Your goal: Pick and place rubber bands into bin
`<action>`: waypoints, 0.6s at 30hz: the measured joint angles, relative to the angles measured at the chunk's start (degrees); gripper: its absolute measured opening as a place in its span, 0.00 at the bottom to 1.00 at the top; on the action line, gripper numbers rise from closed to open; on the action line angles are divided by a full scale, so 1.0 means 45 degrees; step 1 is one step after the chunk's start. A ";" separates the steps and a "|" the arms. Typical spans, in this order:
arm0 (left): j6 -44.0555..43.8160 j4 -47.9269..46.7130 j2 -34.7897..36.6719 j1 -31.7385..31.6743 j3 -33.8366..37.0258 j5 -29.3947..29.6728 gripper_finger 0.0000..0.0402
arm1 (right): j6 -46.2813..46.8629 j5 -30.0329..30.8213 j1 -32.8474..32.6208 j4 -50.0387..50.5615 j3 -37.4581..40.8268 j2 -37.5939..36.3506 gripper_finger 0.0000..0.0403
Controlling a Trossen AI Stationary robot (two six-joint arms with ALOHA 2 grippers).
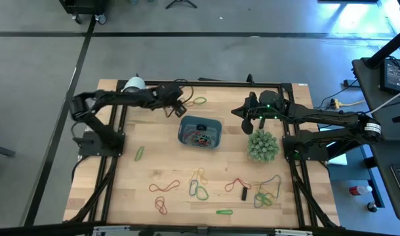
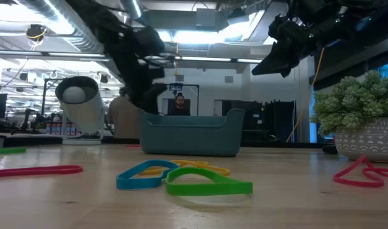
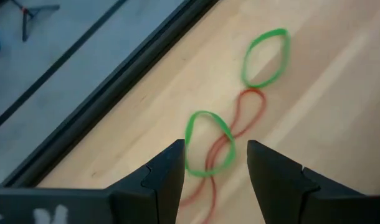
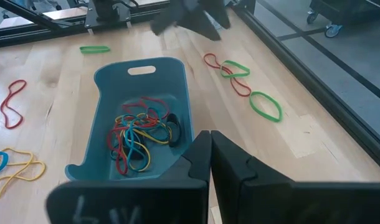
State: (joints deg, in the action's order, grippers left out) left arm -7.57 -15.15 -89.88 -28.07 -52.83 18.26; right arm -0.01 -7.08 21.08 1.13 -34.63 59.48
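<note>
Wooden worktop (image 1: 154, 170), plant (image 1: 262, 145) right of bin (image 1: 200, 132). Left end effector (image 3: 213, 163) open, empty, over the far green and red rubber bands (image 3: 209, 144). Right end effector (image 4: 210, 149) closed, empty, beside bin.

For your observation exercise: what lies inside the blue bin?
The bin holds a tangled heap of rubber bands, red, blue, yellow and dark. Whatever lies beneath the heap is hidden.

Two matte black, six-joint arms on black bases. The right arm (image 1: 331, 119) carries a white label band near its elbow and a small green light by its gripper. The left gripper (image 3: 215, 168) shows two blocky, angular dark fingers (image 3: 168, 177) with bevelled tips.
</note>
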 joint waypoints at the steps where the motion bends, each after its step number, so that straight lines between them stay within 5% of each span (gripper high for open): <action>1: 0.0050 -0.0157 -0.0408 -0.0116 -0.0361 -0.0002 0.41 | 0.0000 0.0002 0.0000 0.0003 0.0000 0.0000 0.04; 11: 0.0975 -0.0301 -0.3619 -0.0876 -0.1976 -0.0590 0.41 | 0.0296 0.0002 0.0000 0.0008 0.0000 0.0003 0.04; 18: 0.0527 -0.0181 -0.4385 -0.1517 -0.2198 -0.0878 0.41 | 0.0335 0.0002 0.0000 0.0005 0.0000 0.0005 0.04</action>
State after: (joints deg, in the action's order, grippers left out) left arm -5.19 -15.97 -109.61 -34.89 -62.72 14.31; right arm 1.50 -7.07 21.08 1.15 -34.63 59.51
